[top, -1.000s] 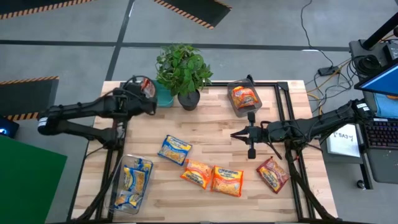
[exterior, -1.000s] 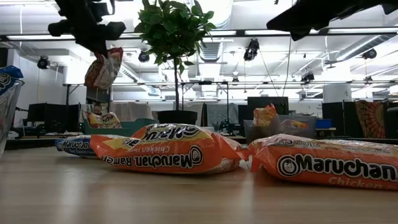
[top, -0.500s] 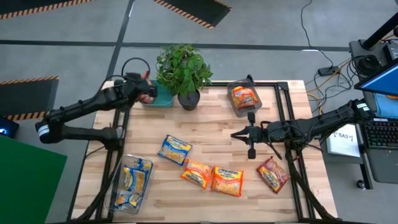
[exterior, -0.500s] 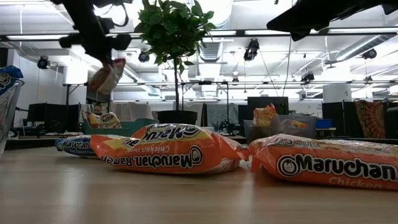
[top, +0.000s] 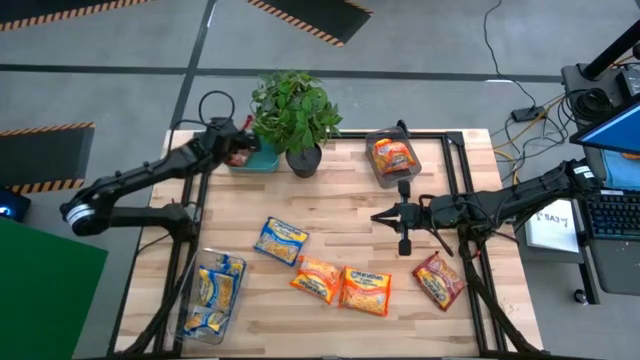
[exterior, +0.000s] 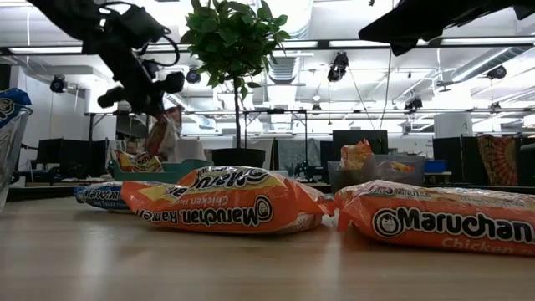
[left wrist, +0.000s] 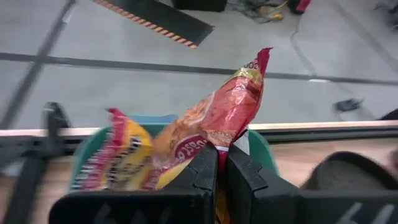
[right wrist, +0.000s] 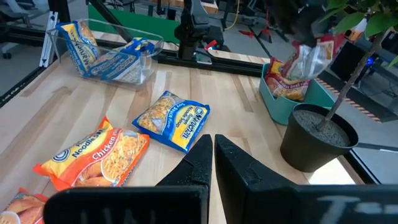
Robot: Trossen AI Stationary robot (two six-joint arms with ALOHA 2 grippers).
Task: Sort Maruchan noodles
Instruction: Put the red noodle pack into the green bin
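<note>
**Red packet over the teal bin, right arm waiting at mid-table**

The left gripper [top: 236, 155] is hanging over the teal bin [top: 262, 160] at the table's far left corner, beside the potted plant [top: 295, 112]. Its fingers [left wrist: 208, 177] are pinched tight on a red noodle packet [left wrist: 221, 118], which is sticking up from between them — the left wrist view is showing the bin directly beneath, with another red packet [left wrist: 121, 155] already lying inside. In the low view the held packet is dangling just above the bin's rim.

The right gripper [top: 378, 215] is hovering over the middle of the table, fingers pressed together and carrying nothing.

The remaining noodles are lying in several places. A blue-and-yellow packet [top: 280, 240] is sitting flat on the wood, and two orange packets [top: 342, 284] are lying side by side, touching, nearer the front edge. A loose red packet [top: 438, 279] is resting near the front right corner. A clear bin [top: 232, 275] at the front left is holding blue-and-yellow packets, and a clear bin [top: 378, 138] at the far right — just beyond the right gripper — is holding an orange one.
</note>
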